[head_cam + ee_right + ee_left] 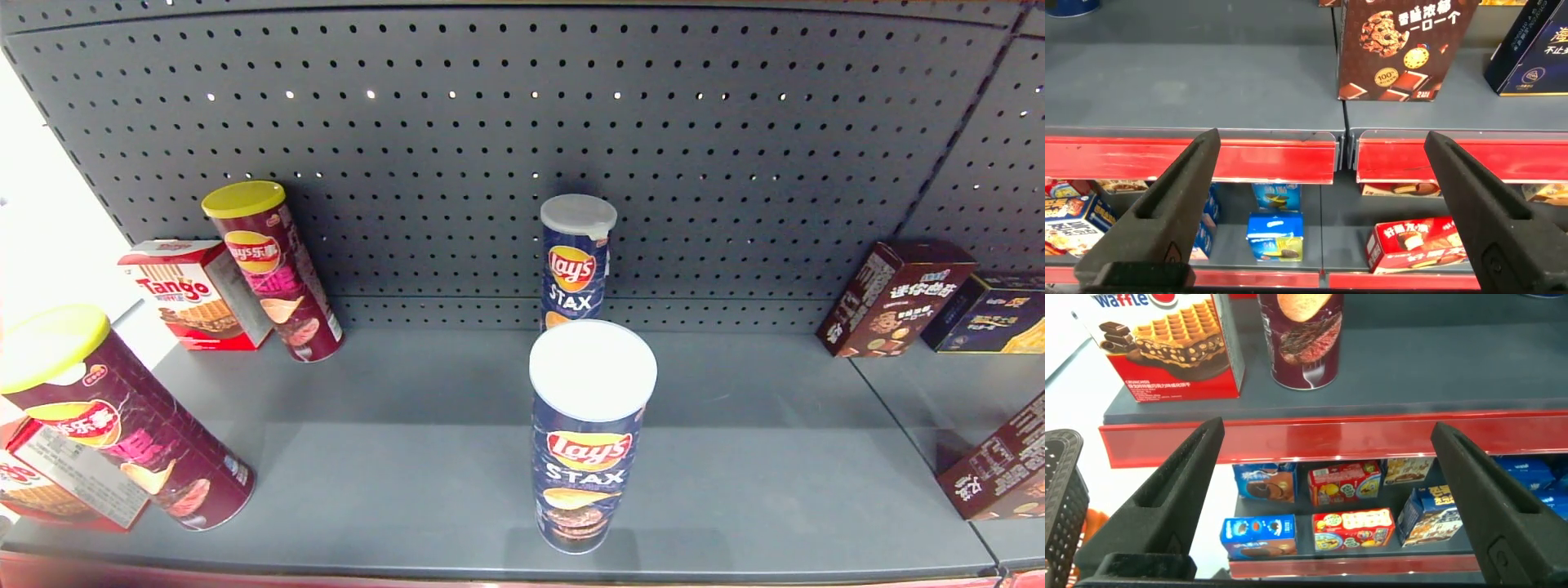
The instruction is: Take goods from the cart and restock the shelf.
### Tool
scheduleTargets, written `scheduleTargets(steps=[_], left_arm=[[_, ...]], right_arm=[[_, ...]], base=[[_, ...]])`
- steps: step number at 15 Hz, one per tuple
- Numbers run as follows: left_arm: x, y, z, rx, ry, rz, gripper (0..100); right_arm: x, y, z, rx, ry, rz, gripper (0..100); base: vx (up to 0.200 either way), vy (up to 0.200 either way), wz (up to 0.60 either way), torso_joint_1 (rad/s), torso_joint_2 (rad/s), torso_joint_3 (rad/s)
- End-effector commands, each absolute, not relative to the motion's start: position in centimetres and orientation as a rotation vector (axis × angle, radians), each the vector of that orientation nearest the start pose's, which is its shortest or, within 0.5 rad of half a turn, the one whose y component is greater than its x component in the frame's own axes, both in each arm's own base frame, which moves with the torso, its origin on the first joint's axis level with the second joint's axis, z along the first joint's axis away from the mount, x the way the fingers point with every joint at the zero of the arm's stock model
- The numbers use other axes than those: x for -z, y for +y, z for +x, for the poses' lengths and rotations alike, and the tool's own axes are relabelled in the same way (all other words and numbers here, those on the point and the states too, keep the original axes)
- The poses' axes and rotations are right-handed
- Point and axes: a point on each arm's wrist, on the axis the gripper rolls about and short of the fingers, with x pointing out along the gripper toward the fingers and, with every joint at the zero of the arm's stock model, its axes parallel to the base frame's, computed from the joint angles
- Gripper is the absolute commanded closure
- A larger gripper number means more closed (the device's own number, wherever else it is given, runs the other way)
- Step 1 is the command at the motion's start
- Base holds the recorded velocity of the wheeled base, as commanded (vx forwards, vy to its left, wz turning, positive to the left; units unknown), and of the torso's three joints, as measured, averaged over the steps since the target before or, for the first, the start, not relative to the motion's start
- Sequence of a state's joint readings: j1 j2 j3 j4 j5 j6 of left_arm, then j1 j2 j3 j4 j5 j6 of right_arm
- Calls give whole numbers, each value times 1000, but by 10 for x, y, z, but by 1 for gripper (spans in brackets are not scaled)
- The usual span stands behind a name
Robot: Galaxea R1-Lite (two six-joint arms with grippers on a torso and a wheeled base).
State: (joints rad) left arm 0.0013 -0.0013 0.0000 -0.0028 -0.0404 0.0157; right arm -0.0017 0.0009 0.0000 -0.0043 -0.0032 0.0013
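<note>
On the grey shelf (759, 457) a blue chips can with a white lid (589, 441) stands upright near the front edge. A second blue can (575, 261) stands behind it by the pegboard. My left gripper (1328, 434) is open and holds nothing; it hangs in front of the shelf's red edge strip (1372, 429), below a waffle box (1176, 343) and a maroon can (1302, 339). My right gripper (1323, 140) is open and holds nothing too, in front of the red strip (1274, 155) below a brown cookie box (1400, 49).
Two maroon cans with yellow lids (273, 273) (114, 425) and red wafer boxes (192, 294) fill the shelf's left. Brown boxes (894, 298) (1000, 469) and a dark blue box (992, 314) stand right. A black mesh basket (1061, 498) is beside the left gripper. Small boxes (1275, 237) line the lower shelf.
</note>
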Motion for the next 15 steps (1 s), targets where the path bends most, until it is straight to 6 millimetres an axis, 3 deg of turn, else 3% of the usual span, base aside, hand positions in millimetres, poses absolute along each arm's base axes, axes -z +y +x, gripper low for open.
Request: scheduleTargets(steps=[1, 15], left_arm=[[-76, -1, -23, 38, -3, 15, 0], [-76, -1, -23, 37, -3, 17, 0]], right_arm=[[-76, 0, -23, 5, -3, 2, 0], [-76, 0, -23, 5, -3, 2, 0]], base=[[0, 0, 0, 0, 0, 0], [0, 0, 0, 0, 0, 0]])
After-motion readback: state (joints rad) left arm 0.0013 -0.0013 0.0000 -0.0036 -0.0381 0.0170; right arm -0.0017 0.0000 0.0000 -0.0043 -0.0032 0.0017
